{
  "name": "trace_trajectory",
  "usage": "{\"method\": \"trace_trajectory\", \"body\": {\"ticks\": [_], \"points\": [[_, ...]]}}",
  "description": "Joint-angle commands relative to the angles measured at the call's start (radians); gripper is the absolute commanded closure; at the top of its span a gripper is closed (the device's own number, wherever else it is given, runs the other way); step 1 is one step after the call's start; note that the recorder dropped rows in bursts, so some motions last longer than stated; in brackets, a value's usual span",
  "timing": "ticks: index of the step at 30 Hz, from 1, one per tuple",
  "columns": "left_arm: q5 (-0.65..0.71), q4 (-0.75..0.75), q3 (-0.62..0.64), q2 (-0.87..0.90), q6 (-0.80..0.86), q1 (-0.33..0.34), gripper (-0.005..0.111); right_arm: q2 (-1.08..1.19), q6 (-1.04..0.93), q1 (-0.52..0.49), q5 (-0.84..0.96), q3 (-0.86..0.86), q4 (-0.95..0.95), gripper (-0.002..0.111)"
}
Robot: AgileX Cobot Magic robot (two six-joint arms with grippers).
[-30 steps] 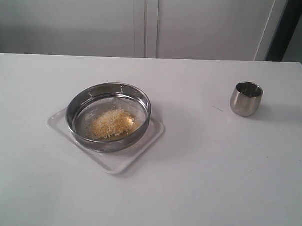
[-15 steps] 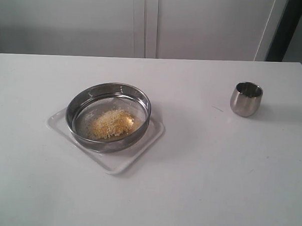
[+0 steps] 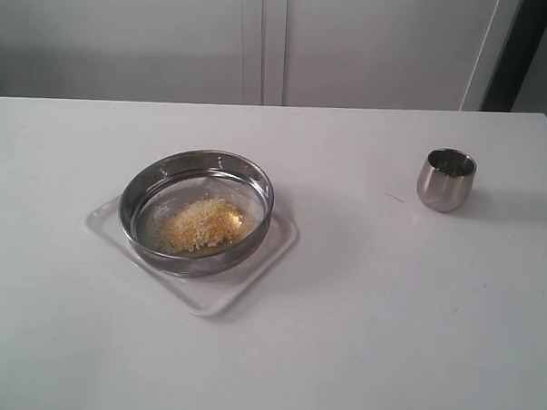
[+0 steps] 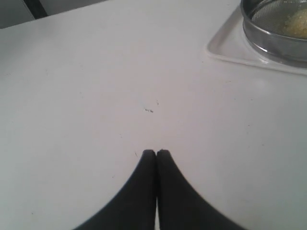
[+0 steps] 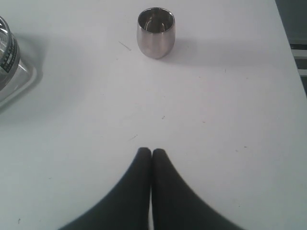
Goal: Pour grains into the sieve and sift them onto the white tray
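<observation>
The steel sieve [image 3: 197, 211] rests on the white tray [image 3: 222, 293] left of the table's middle, with a yellow heap of grains [image 3: 203, 224] lying on its mesh. The sieve [image 4: 268, 36] and a corner of the tray [image 4: 229, 45] also show in the left wrist view, some way off from my left gripper [image 4: 156, 152], which is shut with nothing in it over bare table. My right gripper [image 5: 151, 151] is shut and empty too, well short of the steel cup [image 5: 156, 32]. Neither arm appears in the exterior view.
The small steel cup [image 3: 446, 179] stands upright at the right of the white table, looking empty inside. The table's right edge [image 5: 290, 45] runs close beyond the cup. A pale wall with panel seams stands behind the table.
</observation>
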Motion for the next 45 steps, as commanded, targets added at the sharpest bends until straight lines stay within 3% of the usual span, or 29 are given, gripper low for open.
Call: {"method": "trace_trajectory", "body": {"ticks": [1, 14, 21, 36, 45], "points": [[-0.102, 0.001, 0.004, -0.004, 0.002, -0.003, 0.107, -0.006, 0.004, -0.002, -0.006, 0.004, 0.002, 0.108], [-0.353, -0.069, 0.004, -0.004, -0.035, -0.003, 0.107, -0.006, 0.004, -0.002, -0.006, 0.004, 0.002, 0.108], [-0.265, -0.126, -0.039, 0.004, -0.060, -0.003, 0.107, -0.006, 0.004, -0.002, -0.006, 0.004, 0.002, 0.108], [0.175, -0.139, -0.412, 0.337, -0.011, -0.003, 0.107, -0.006, 0.004, -0.002, -0.006, 0.004, 0.002, 0.108], [0.034, -0.207, -0.420, 0.356, -0.013, -0.003, 0.107, -0.006, 0.004, -0.002, -0.006, 0.004, 0.002, 0.108]]}}
